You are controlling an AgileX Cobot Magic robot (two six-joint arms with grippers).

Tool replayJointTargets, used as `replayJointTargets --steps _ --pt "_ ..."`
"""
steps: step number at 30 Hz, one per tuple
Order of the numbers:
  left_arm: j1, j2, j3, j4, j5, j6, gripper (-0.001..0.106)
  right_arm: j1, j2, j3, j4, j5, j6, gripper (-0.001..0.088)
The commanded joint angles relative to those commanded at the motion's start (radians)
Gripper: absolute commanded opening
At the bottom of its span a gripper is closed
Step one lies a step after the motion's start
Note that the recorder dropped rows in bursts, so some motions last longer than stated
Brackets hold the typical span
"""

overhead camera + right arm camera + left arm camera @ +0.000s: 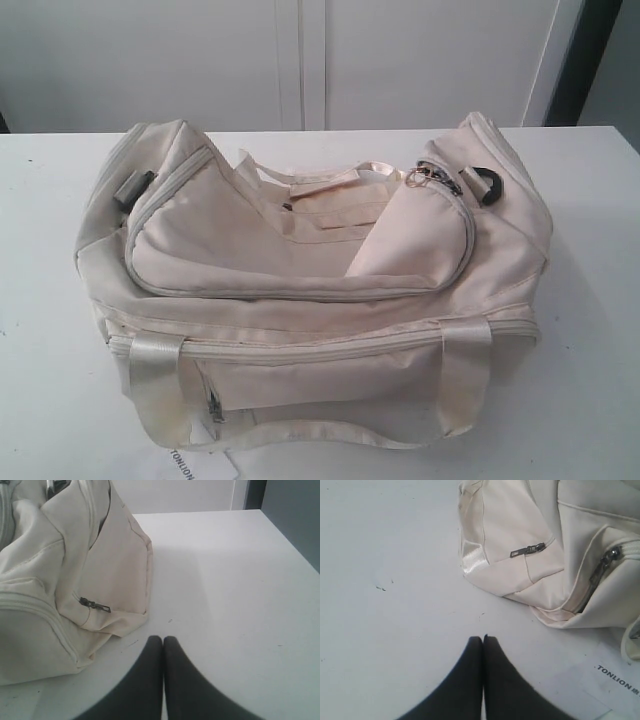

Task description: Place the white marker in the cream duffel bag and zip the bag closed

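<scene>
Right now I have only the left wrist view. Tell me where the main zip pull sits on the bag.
Observer: In the exterior view the gold keyring on the pull sits atop the cream duffel bag, toward its right end, beside a black strap ring.
Operator: Report the top flap.
Observer: The top flap lies creased, its far edge apparently loose, a handle poking up behind it.
Operator: Report the right gripper.
Observer: The right gripper has its jaws shut, over the table beside the bag's end.
</scene>
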Motion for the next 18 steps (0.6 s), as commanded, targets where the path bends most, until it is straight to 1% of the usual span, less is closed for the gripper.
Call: replayJointTargets --steps 3,8,18 --pt "0.0 0.0 0.0 0.006 0.0 0.003 0.0 0.0 0.0 0.0 0.0 0.0 0.0 0.0" --pt "0.0 0.0 0.0 0.008 0.0 0.078 0.0 0.0 0.0 0.0 0.0 0.0 0.0 0.0" --pt "0.0 0.0 0.0 0.008 0.0 0.078 0.0 0.0 0.0 0.0 0.0 0.0 0.0 0.0"
